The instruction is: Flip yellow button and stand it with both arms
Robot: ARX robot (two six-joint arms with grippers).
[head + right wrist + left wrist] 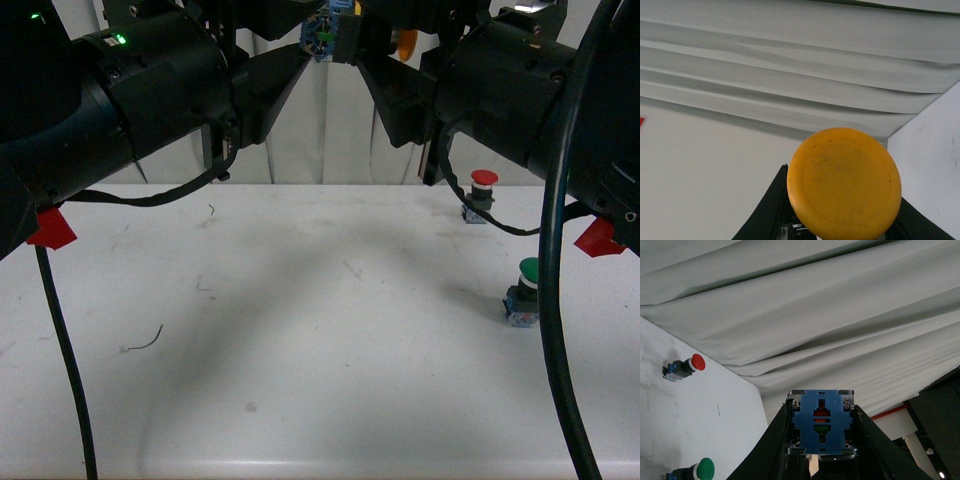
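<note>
The left gripper is closed narrow on the yellow button. Its black fingers press against opposite sides of the blue-grey base, and the underside of the base faces straight back at the left wrist camera. From that grip the button's long axis runs roughly level, away from the left gripper and toward the right gripper, so the cap end points at the right arm. In the right wrist view the round yellow cap fills the space between the right fingers and hides their tips. Whether they clamp the collar or merely flank it cannot be told. The two grippers meet tip to tip high above the table, with the button between them and well clear of the surface. To stand, the base would have to swing downward out of this level line. Below the right gripper, the red-capped button and the green-capped button rest on the table.
</note>
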